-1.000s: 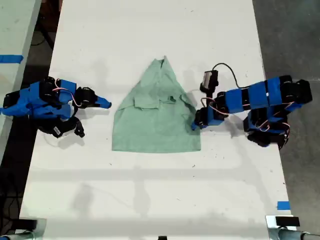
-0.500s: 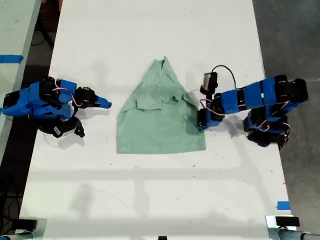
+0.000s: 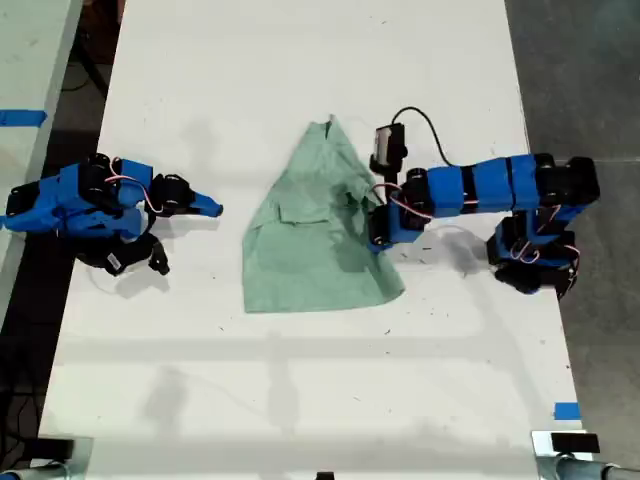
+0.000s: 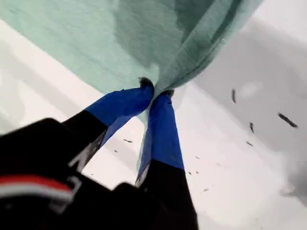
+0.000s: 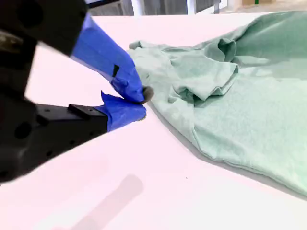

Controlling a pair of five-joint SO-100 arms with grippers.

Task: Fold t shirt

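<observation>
A white desk [image 3: 300, 400] carries two blue arms and a mint-green t shirt [image 3: 305, 255], seen from above. At the exterior view's left, the second tool [image 3: 213, 209] lies low over the desk, pointing at the shirt's near edge but apart from it; in its own wrist view the blue-taped tips [image 5: 136, 103] are pressed nearly together with nothing between them, bare desk lying between them and the cloth [image 5: 230, 96]. Strips of blue tape [image 3: 22, 117] mark a neighbouring surface at that view's far left.

The t shirt sits mid-desk, narrow end toward the top of the exterior view, wide hem toward the bottom, wrinkled, with a small folded flap near its middle.

At the exterior view's right, the first arm reaches across the shirt's edge, its first tool [image 3: 378, 232] on the cloth; the first wrist view shows the tips [image 4: 154, 93] pinching a bunched fold of the shirt [image 4: 144, 38], lifted off the desk and casting a shadow. A black cable [image 3: 425, 130] loops above that arm. A blue tape square [image 3: 566, 411] sits near the desk's lower right corner in the exterior view.
</observation>
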